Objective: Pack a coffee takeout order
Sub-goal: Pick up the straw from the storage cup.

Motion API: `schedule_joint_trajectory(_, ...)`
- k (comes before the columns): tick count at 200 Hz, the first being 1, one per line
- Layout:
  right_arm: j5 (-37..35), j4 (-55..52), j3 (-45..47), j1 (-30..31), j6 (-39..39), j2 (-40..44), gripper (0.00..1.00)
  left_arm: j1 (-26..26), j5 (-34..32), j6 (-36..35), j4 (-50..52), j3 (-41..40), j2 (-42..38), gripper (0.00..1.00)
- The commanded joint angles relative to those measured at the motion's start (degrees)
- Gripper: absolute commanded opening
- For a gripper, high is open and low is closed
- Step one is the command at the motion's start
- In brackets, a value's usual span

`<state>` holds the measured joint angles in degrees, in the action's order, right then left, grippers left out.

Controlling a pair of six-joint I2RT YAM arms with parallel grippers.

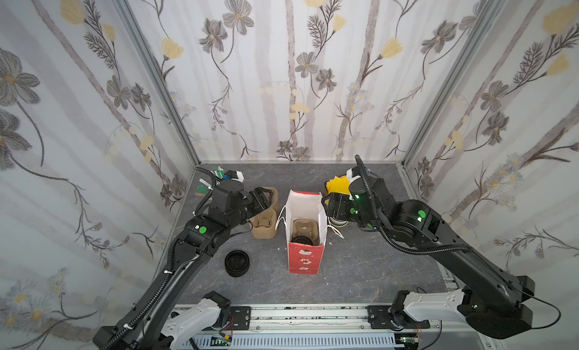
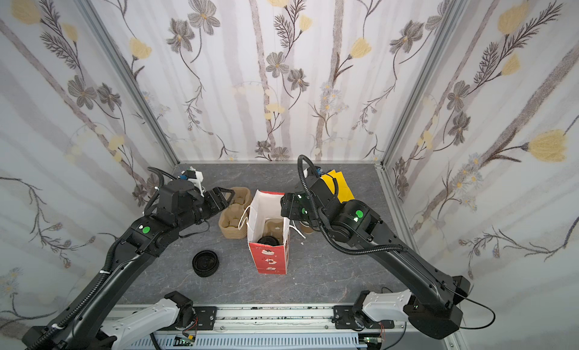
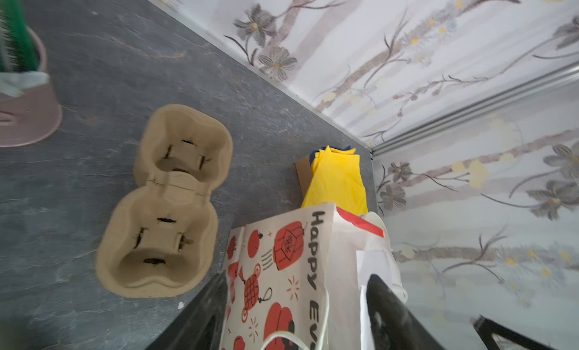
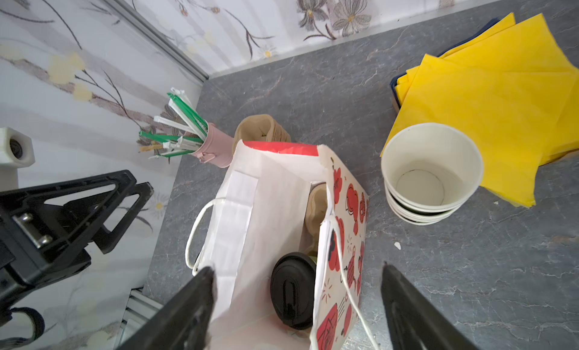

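My left gripper (image 3: 297, 278) and right gripper (image 4: 297, 270) gape wide, empty, flanking the red paper bag's (image 4: 250, 207) crisp rim; inside, the black-lidded cup (image 4: 291, 292) sits in its moulded-pulp carrier (image 4: 316, 204). The veined grey table (image 1: 376, 270) lies open in front.

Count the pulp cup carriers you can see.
2. One carrier sits inside the red bag, holding the black-lidded cup; a second carrier stands on the table beside the bag. It looks layered, so more may be nested there.
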<state>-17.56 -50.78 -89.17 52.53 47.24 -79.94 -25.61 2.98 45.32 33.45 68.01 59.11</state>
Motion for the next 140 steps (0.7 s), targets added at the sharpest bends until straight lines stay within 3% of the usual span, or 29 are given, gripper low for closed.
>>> schedule_joint_trajectory(1,-4.14,3.13,1.15,-1.75,-0.66,1.33,0.82,3.98,-6.07,1.35,6.97,3.47,2.94,0.68)
schedule_joint_trajectory(69,-6.43,5.23,-0.16,-10.68,-5.18,-0.4,0.8,12.76,-9.89,6.7,20.56,17.05,17.67,0.65)
schedule_joint_trajectory(140,-1.29,11.9,-0.39,-17.26,-11.08,-3.85,0.79,17.52,-19.24,-0.87,26.23,38.23,36.55,0.61)
